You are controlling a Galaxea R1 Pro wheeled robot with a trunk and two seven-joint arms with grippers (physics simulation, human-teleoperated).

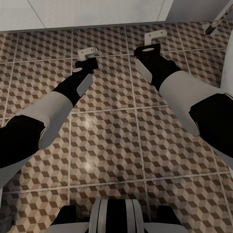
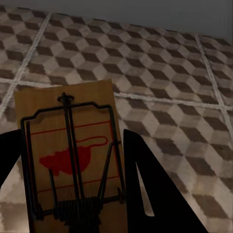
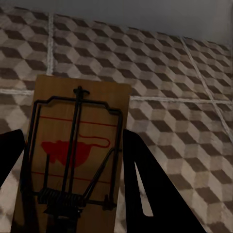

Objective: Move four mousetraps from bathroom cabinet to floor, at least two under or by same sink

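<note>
Nearest, wide open tiled floor [image 1: 106, 145] below both arms. Further out, left gripper [image 1: 88, 52] clamped on a mousetrap [image 2: 73, 160], right gripper [image 1: 155, 35] clamped on another mousetrap [image 3: 75, 155], both held above the tiles. Beyond, a pale wall base [image 1: 97, 13] bounding the floor's far edge.

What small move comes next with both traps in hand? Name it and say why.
Probably lower both arms toward the bathroom floor before releasing. Each wrist view shows a mousetrap clamped between dark fingers, and the head view shows the left pincer and right pincer above the tiles.
</note>
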